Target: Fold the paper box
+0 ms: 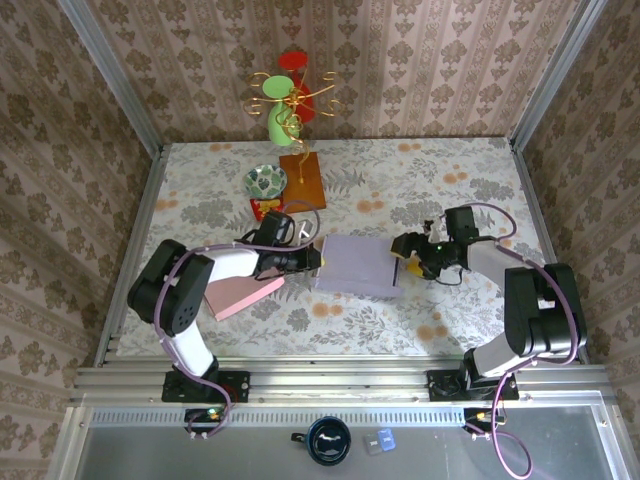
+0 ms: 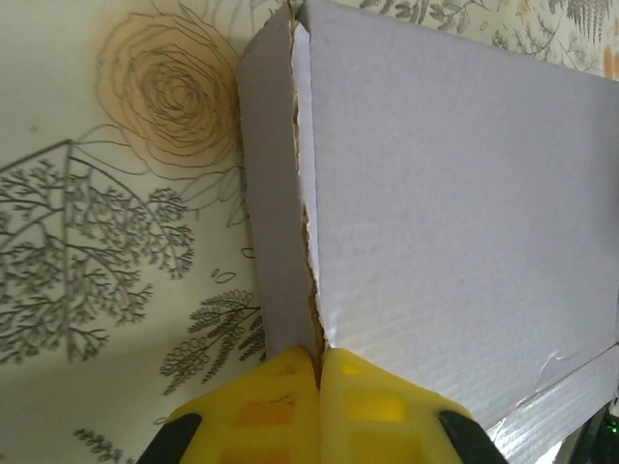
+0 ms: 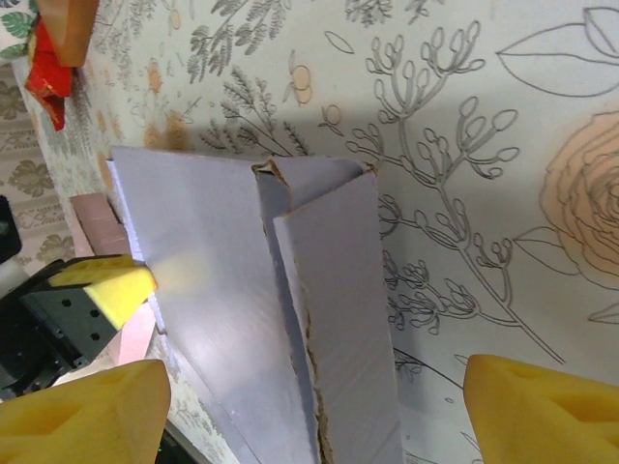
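top camera stares down from 6 o'clock, whole bench [image 1: 450, 190] in frame; wrist cameras sit tight on the paper box [image 1: 358, 265], from 9 and 3 o'clock, all three sharing it.

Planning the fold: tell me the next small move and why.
Probably ease the right gripper forward and close it on the loose flap of the box: its jaws are open, the flap lies between them, and the left gripper has its jaws shut on the opposite edge.
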